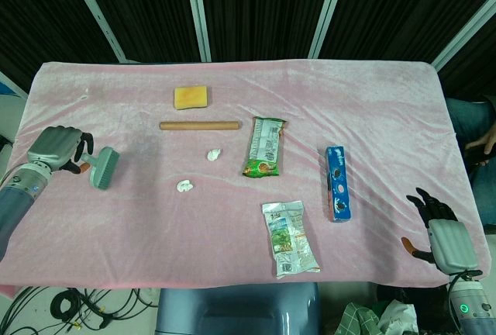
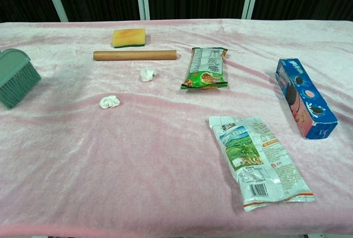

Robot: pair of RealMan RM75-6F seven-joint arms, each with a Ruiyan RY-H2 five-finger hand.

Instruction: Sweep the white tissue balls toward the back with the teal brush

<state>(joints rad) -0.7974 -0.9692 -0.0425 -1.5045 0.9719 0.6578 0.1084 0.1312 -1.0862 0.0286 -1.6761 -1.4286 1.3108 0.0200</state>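
My left hand (image 1: 56,147) grips the handle of the teal brush (image 1: 103,167) at the table's left side; its bristles point toward the right. In the chest view only the brush head (image 2: 15,77) shows at the left edge. Two white tissue balls lie on the pink cloth: one (image 1: 185,186) (image 2: 109,102) nearer the front, one (image 1: 214,154) (image 2: 147,75) just in front of the wooden rod. The brush stands well left of both. My right hand (image 1: 438,225) rests open at the front right corner, holding nothing.
A wooden rod (image 1: 199,126) and a yellow sponge (image 1: 190,96) lie behind the tissue balls. A green snack bag (image 1: 263,147), a blue cookie box (image 1: 337,183) and a white snack bag (image 1: 290,238) lie to the right. The pink cloth (image 1: 372,94) covers the table.
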